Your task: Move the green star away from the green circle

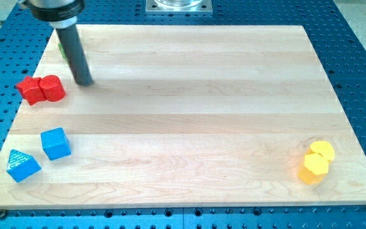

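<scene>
My tip (85, 82) sits on the board (189, 95) at the far left; it's a bare rod, nothing to clench or grasp, and it touches no block. Just behind the rod a sliver of green (61, 48) peeks out, star or circle, I cannot tell. So I judge I'm at the approach step: next I need to find the star's side facing the circle and push from there. Counting: two red blocks (41, 89) touching just left of my tip, a blue cube (56, 143) and blue triangular block (23, 165) near left, two yellow blocks (316, 162) near right.
</scene>
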Available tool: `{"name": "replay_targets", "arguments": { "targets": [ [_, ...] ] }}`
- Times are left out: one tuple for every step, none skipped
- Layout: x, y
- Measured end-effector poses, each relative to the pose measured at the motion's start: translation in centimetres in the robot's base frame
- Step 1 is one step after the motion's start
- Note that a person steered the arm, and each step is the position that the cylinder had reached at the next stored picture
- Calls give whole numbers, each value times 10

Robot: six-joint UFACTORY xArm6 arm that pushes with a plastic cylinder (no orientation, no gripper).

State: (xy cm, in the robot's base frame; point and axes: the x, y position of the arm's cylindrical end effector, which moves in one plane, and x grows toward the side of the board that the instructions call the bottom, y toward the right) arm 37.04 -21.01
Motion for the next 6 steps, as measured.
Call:
{"name": "replay_targets", "arguments": {
  "targets": [
    [-14, -36],
    [-54, -74],
    [-80, -68],
    [-51, 37],
    [-31, 159],
    [-30, 115]
  ]
}}
